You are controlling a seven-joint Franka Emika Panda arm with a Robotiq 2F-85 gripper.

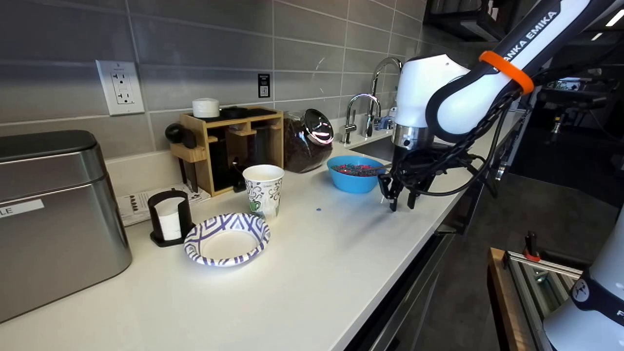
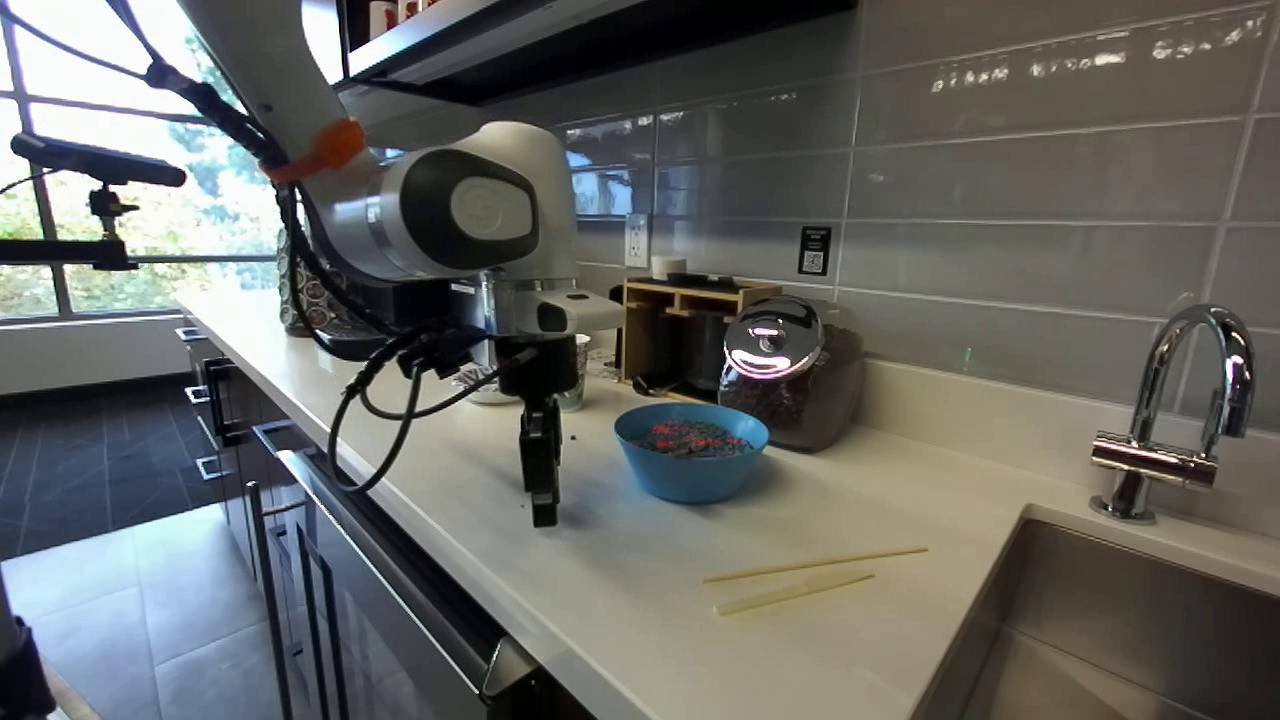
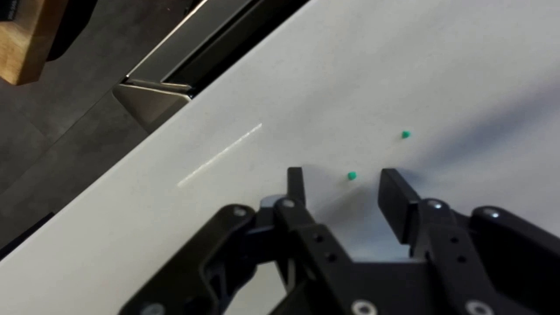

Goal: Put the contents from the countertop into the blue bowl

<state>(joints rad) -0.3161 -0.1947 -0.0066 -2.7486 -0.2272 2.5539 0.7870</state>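
Observation:
The off-white countertop [image 1: 302, 282] runs along the tiled wall. The blue bowl [image 1: 352, 184] stands upright on it and holds many small dark and red pieces; it also shows in an exterior view [image 2: 690, 478]. My gripper [image 3: 342, 174] is open and empty, pointing down low over the countertop beside the bowl, towards the front edge. In the wrist view a small green piece [image 3: 351, 176] lies between the fingertips. A second green piece [image 3: 406, 134] lies past the right fingertip. A small blue piece [image 1: 319, 209] lies on the countertop between the bowl and the paper cup. The bowl is outside the wrist view.
A blue-and-white patterned bowl [image 1: 226, 261] and a paper cup [image 1: 263, 192] stand farther along. A glass jar [image 2: 800, 400] and a wooden organizer [image 1: 243, 117] stand behind. Two thin sticks [image 2: 815, 565] lie near the sink [image 2: 1120, 610]. The countertop's front edge is close to the gripper.

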